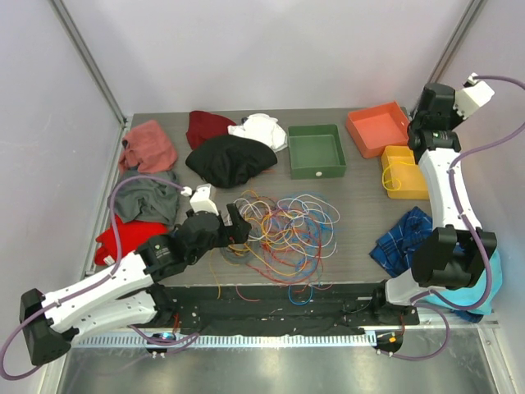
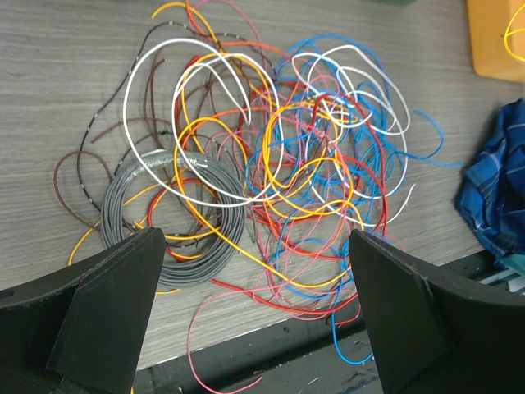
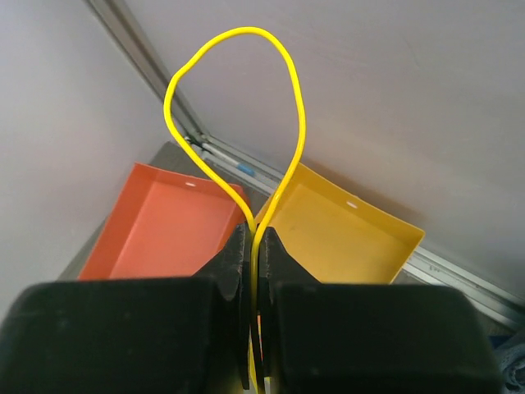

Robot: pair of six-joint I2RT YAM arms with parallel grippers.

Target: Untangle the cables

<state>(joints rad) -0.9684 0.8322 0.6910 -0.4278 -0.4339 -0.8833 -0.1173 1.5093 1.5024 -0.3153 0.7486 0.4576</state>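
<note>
1. Cables, thin multicoloured looping wires [image 1: 283,226], mostly lie knotted at the centre of the table [image 1: 361,217].
2. Right gripper [image 3: 256,246] pinches one yellow wire [image 3: 301,115] above the yellow plastic tray [image 3: 344,230], at the heap's 2 o'clock.
3. Left gripper [image 2: 254,246] gapes wide, empty, over them.

I'm counting three bins [image 1: 317,148], eight cloth garments [image 1: 230,160] and one tangled heap of cables [image 1: 287,226] lying on the table [image 1: 361,197].

Messy cables [image 1: 287,226] lie on worktop [image 1: 358,205], just right of L end effector [image 1: 240,227]; red cloth [image 1: 119,238] well to its left.
</note>
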